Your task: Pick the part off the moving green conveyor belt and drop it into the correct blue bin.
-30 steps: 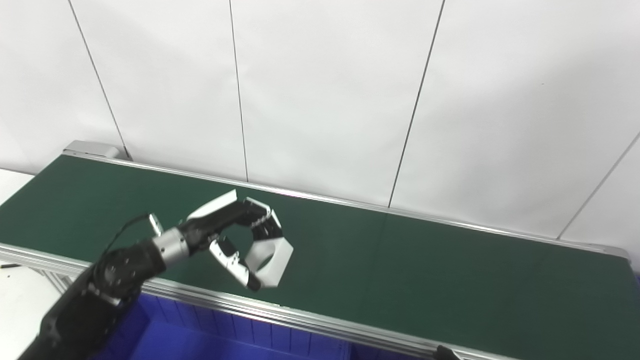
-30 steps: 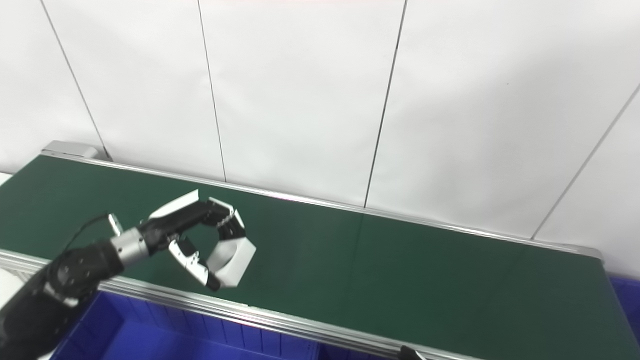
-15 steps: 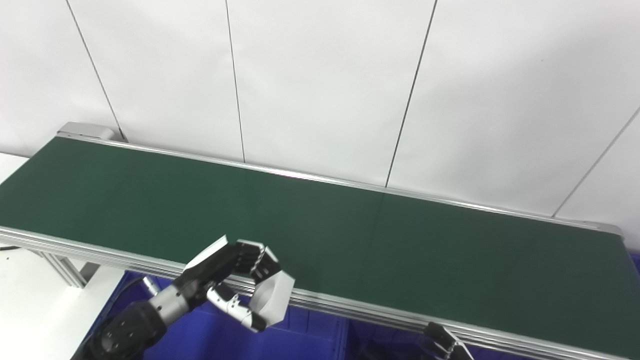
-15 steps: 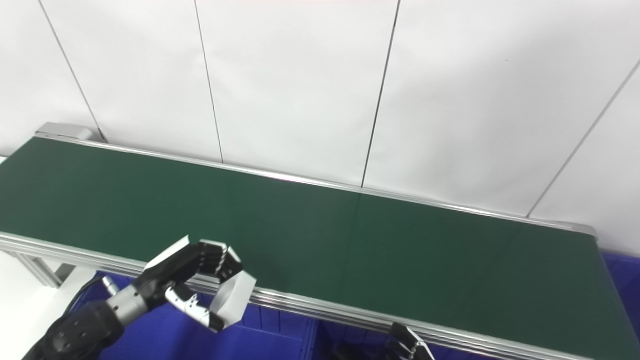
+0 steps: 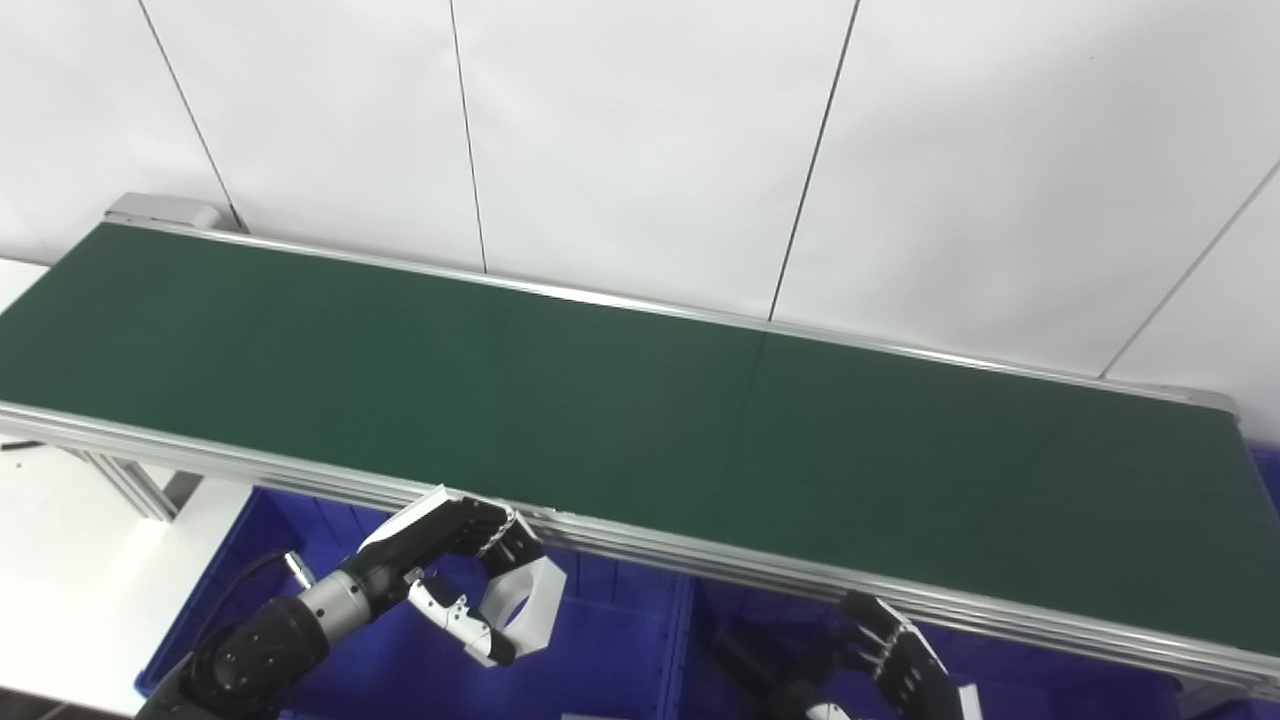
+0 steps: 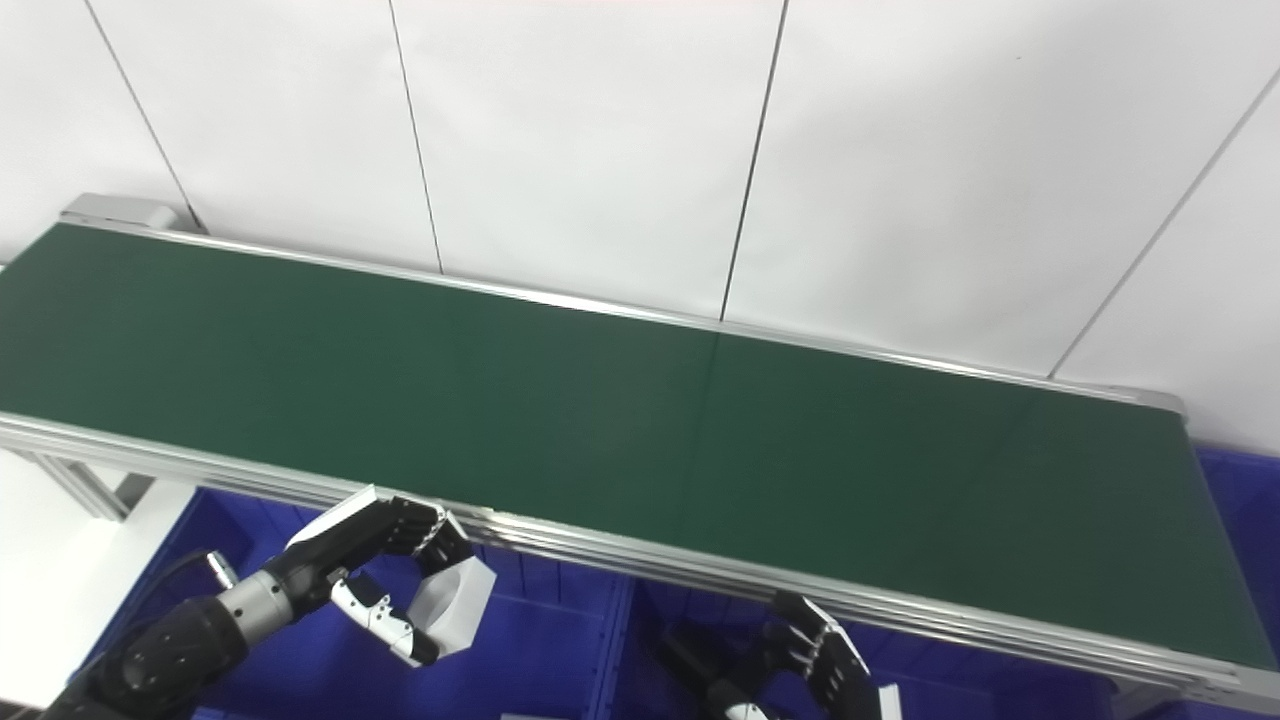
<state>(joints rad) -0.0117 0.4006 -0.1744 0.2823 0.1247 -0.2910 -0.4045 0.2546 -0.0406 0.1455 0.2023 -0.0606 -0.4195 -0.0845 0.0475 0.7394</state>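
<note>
Left robot hand grasps white part over blue bin, at belt's 7 o'clock; right robot hand released.

L arm enters from bottom-left corner, black forearm angled up and to the right, silver wrist ring visible. Left hand sits palm-side toward the right, fingers curled over the top and thumb reaching up from below, both closed on a white part w/ a round hole, pinched between them. R arm comes in at bottom edge, mostly cut off by frame. Right hand low, only partly in view, dark fingers curled loosely upward and apart, nothing seen in it.
</note>
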